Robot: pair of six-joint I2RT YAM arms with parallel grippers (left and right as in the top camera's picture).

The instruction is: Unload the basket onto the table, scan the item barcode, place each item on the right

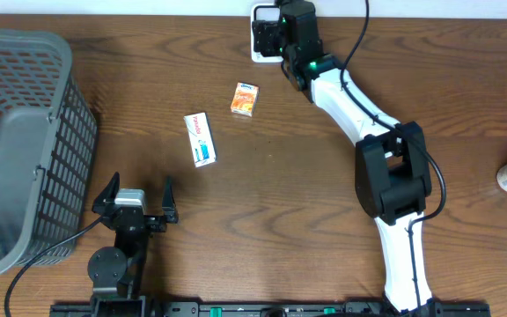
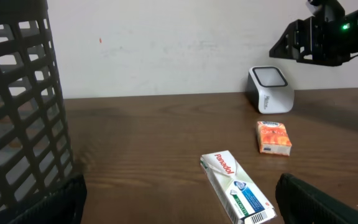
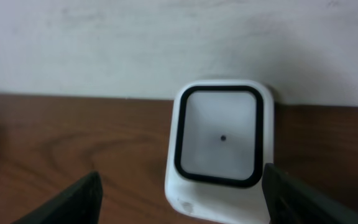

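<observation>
The orange box [image 1: 245,99] is laid near the scanner [image 3: 219,137], above which the nearer right gripper [image 1: 264,37] is held open and empty.

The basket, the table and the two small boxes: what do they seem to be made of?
The basket looks like matte grey plastic: a moulded open lattice. The table seems wood or wood-look laminate, faintly glossy, with grain lines. The white box and orange box are probably printed cardboard: flat faces, sharp edges.
</observation>
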